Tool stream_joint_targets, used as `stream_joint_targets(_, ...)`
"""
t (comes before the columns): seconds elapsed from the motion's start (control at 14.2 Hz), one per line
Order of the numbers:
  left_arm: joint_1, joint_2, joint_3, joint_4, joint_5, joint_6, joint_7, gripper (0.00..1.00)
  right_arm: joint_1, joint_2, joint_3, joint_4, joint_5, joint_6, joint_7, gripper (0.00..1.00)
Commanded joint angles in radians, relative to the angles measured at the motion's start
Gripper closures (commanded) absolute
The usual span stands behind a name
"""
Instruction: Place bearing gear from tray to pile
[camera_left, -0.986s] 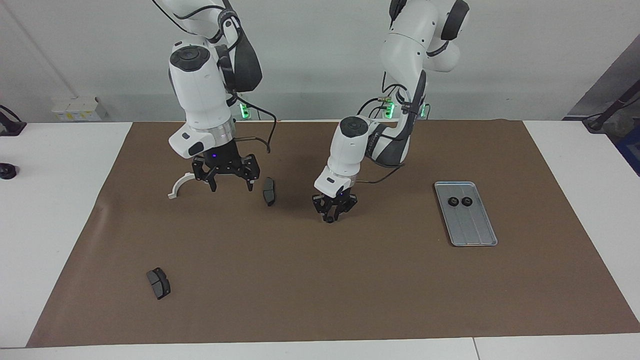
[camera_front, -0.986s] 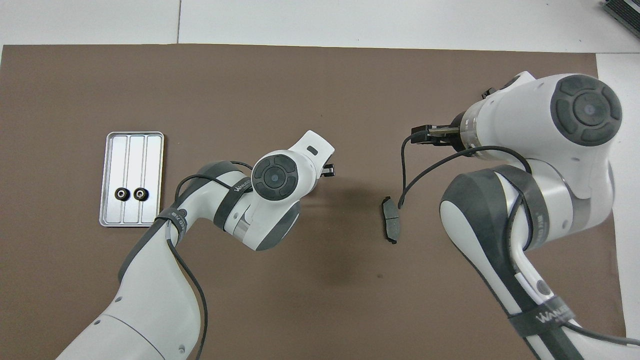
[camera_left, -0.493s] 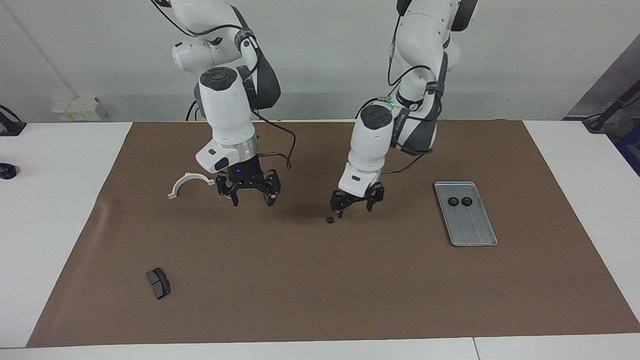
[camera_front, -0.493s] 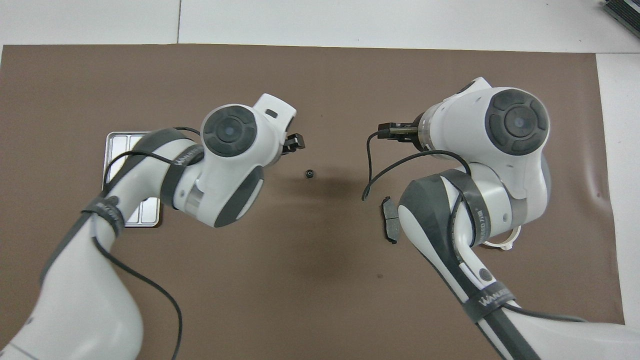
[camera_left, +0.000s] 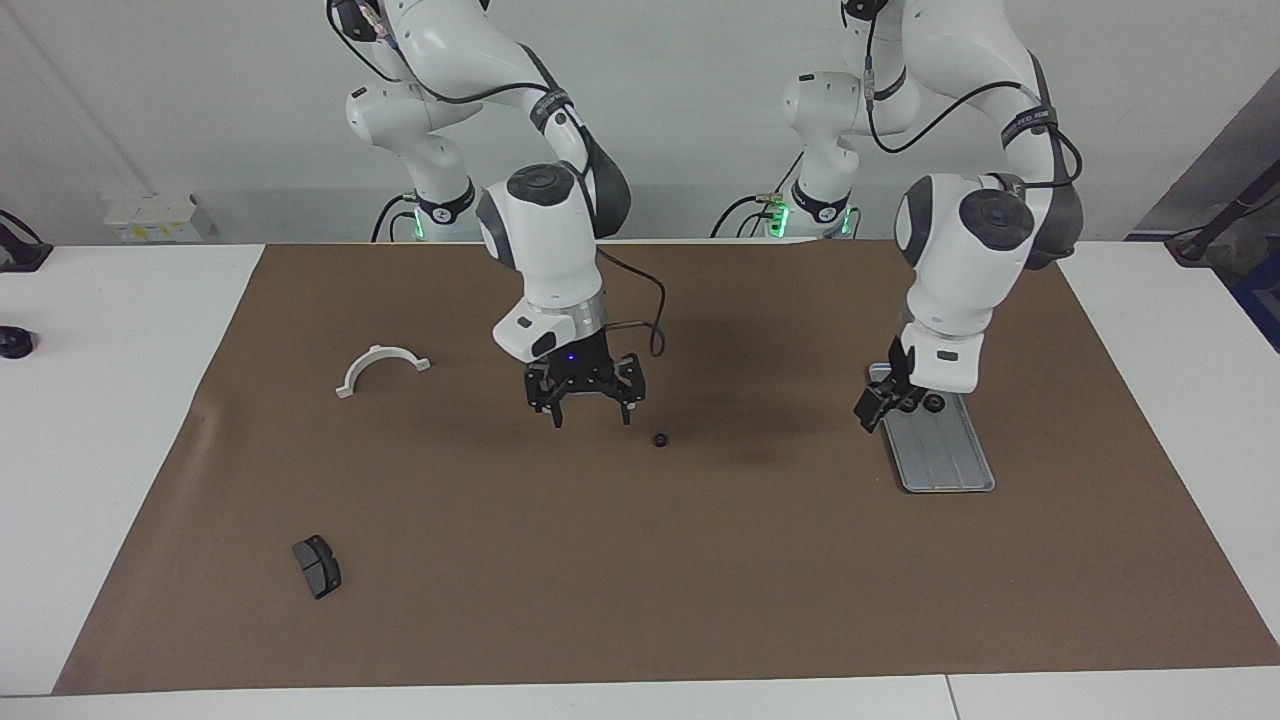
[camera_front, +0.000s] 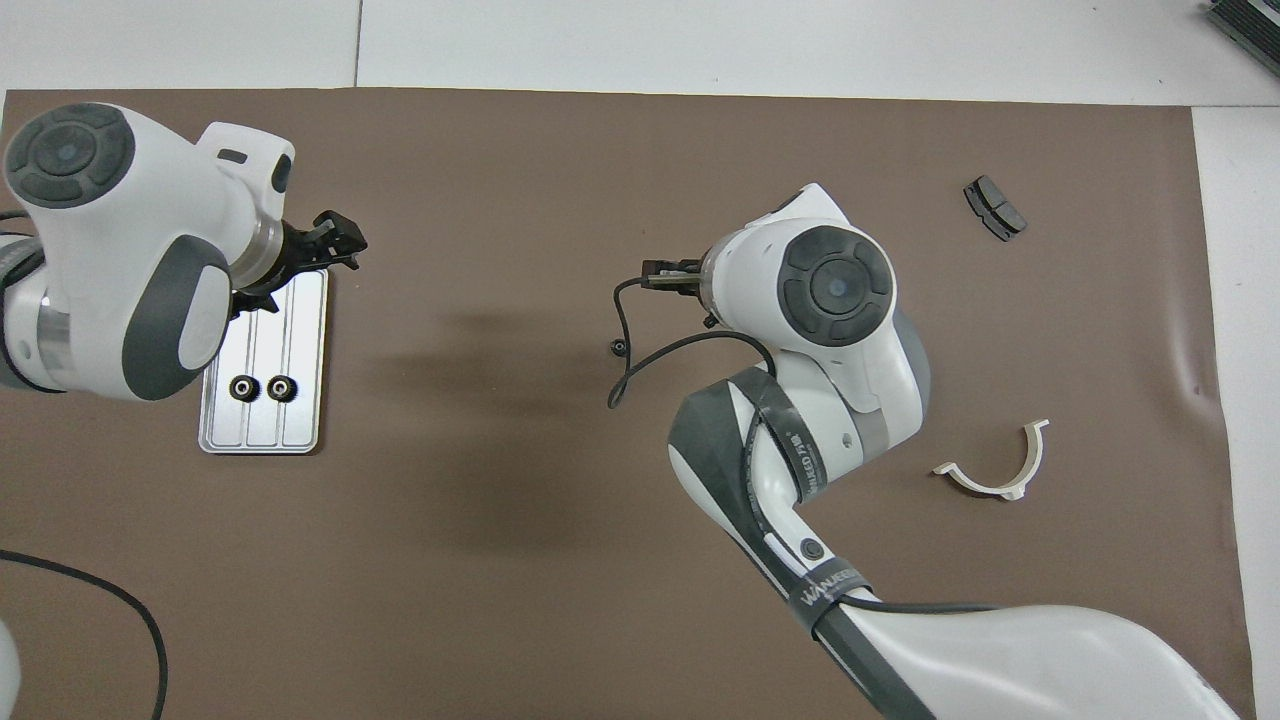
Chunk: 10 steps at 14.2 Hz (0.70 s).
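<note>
The silver grooved tray (camera_left: 950, 465) (camera_front: 305, 330) lies toward the left arm's end of the table. It holds two black bearing gears (camera_front: 241, 388) (camera_front: 282, 388); the facing view shows both gears. My left gripper (camera_left: 872, 415) (camera_front: 345, 240) hangs open and empty over the tray's edge on the side toward the table's middle. One black gear (camera_left: 660, 439) (camera_front: 619, 347) lies alone on the mat mid-table, all that shows of the pile. My right gripper (camera_left: 590, 415) hovers open and empty beside it, toward the right arm's end.
A white half-ring (camera_left: 380, 364) (camera_front: 995, 470) and a dark brake pad (camera_left: 317, 566) (camera_front: 994, 207) lie on the brown mat (camera_left: 640, 580) toward the right arm's end, the pad farther from the robots. The right arm's cable (camera_front: 640, 350) loops over the loose gear.
My left gripper opened, left the gear on the mat mid-table and swung over to the tray. My right gripper slid from beside the half-ring toward the loose gear.
</note>
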<state>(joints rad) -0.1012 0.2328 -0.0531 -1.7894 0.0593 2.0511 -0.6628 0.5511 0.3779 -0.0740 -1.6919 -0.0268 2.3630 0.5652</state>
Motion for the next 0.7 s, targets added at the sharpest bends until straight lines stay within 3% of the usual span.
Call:
stream_joint_targets(0.0, 0.085, -0.084, -0.013, -0.19, 0.017, 0.107, 0.005, 0.0, 0.048, 0.2, -0.006, 0.177, -0.1, 0.007, 0.15, 0.03)
stream_joint_targets(0.07, 0.109, -0.102, -0.013, -0.264, 0.016, 0.2, 0.0, 0.0, 0.056, 0.254, -0.003, 0.229, -0.161, 0.005, 0.209, 0.03)
stream_joint_targets(0.21, 0.164, -0.124, -0.013, -0.355, 0.016, 0.308, -0.003, 0.0, 0.056, 0.279, -0.001, 0.233, -0.202, 0.01, 0.228, 0.04)
stream_joint_targets(0.28, 0.17, -0.124, -0.013, -0.364, 0.016, 0.31, -0.014, 0.0, 0.059, 0.279, -0.001, 0.233, -0.199, 0.01, 0.229, 0.08)
stream_joint_targets(0.35, 0.169, -0.122, -0.014, -0.378, 0.016, 0.319, -0.07, 0.0, 0.068, 0.277, 0.0, 0.233, -0.196, 0.01, 0.229, 0.18)
stream_joint_targets(0.49, 0.144, -0.118, -0.016, -0.404, 0.017, 0.319, -0.245, 0.0, 0.108, 0.276, 0.002, 0.215, -0.186, 0.007, 0.236, 0.22)
stream_joint_targets(0.63, 0.12, -0.121, -0.016, -0.441, 0.016, 0.333, -0.291, 0.0, 0.122, 0.271, 0.002, 0.207, -0.183, -0.007, 0.243, 0.24)
